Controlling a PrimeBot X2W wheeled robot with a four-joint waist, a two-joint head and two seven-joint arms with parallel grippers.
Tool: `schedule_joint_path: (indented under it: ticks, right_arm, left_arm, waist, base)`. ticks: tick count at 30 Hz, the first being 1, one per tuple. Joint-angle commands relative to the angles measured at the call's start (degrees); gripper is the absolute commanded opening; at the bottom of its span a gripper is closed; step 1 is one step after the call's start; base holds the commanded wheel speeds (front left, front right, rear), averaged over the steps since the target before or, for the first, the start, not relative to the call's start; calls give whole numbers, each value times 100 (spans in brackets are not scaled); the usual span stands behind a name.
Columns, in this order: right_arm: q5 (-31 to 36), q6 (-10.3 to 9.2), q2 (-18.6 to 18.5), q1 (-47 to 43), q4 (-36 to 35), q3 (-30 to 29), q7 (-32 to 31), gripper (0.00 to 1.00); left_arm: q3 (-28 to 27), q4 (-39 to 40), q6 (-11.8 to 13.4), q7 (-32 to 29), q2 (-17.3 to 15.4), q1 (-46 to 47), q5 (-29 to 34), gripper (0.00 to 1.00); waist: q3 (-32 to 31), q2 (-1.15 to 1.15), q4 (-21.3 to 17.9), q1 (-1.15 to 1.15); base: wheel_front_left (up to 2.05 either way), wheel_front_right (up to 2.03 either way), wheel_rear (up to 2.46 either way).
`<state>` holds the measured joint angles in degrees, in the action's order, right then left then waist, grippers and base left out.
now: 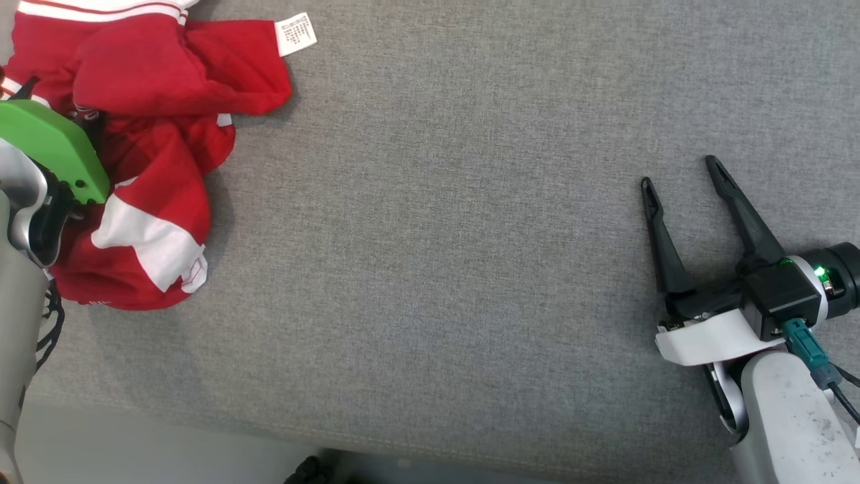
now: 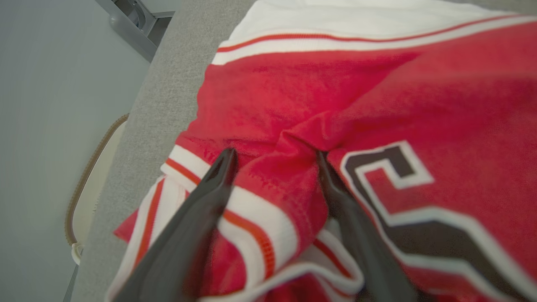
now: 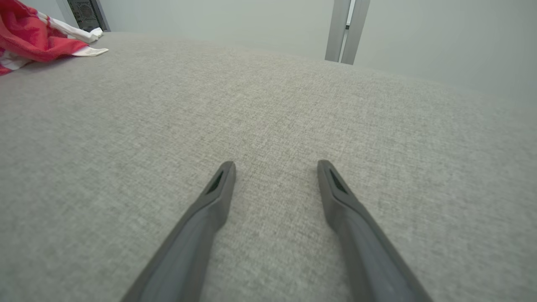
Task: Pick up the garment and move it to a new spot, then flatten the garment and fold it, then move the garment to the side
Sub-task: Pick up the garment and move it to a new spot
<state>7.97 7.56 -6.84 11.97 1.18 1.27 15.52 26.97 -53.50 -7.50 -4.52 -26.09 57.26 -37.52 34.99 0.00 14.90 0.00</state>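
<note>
**Limp red jersey [image 1: 154,134] heaped at the left, left gripper [image 2: 275,154] spread over a fold**

The jersey lies crumpled at the far left of the grey fabric surface [image 1: 437,235], its white care label [image 1: 295,32] flipped out at the top edge of the heap. In the left wrist view the left gripper's jaws stand wide apart, one finger on each side of a raised ridge of red cloth beside the striped trim [image 2: 251,222] and the dark number print [image 2: 419,201]. The tips look to be at the cloth, but nothing is pinched between them yet. The right gripper [image 1: 680,172] is also spread wide and holds nothing. It hovers low over bare surface, well apart from the jersey.

The garment looks like a light, thin knit, soft and with no stiffness of its own. It will likely sag and trail from any single pinch and drag along the textured surface rather than slide cleanly. There is little risk of breakage, and the real hazard is grabbing several layers at once, which would keep it bunched. The ridge between the left fingers seems a fair hold for lifting the heap to a new spot. For flattening, the firmer striped trim or a shoulder seam should give a surer, less slippery grip, one gripper at each end
</note>
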Motion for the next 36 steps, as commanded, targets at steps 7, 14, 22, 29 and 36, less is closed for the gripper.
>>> schedule_joint_path:
  ticks: [7, 14, 22, 29, 36]
  right_arm:
    - [-1, -14, 10, 24, 369, -55, -77, 100]
    - [-153, -12, 225, 6, 408, 92, -42, 100]
    - [-361, -12, 375, -88, 573, 214, -40, 100]
    - [-833, -12, 391, -310, 625, 264, -39, 100]
    - [-1095, -12, 393, -486, 657, 255, -36, 100]
  left_arm:
    - [337, 134, 1, 1133, -147, 68, -479, 0]
    - [273, 445, 5, 1945, -479, 183, -451, 0]
    - [-292, 2040, 286, 1971, -654, -263, 195, 0]
    - [-153, 3144, 408, 1779, -636, -790, 357, 0]
    - [115, 4025, 602, 1258, -443, -809, 416, 0]
  waist:
    - [-125, 0, -67, 0]
    - [-727, 0, -204, 0]
    - [-1636, 0, -677, 0]
    - [-2353, 0, -1545, 0]
    - [-2515, 0, -2430, 0]
  base:
    - [0, 0, 0]
    - [0, 0, 0]
    - [0, 0, 0]
    - [0, 0, 0]
    - [0, 0, 0]
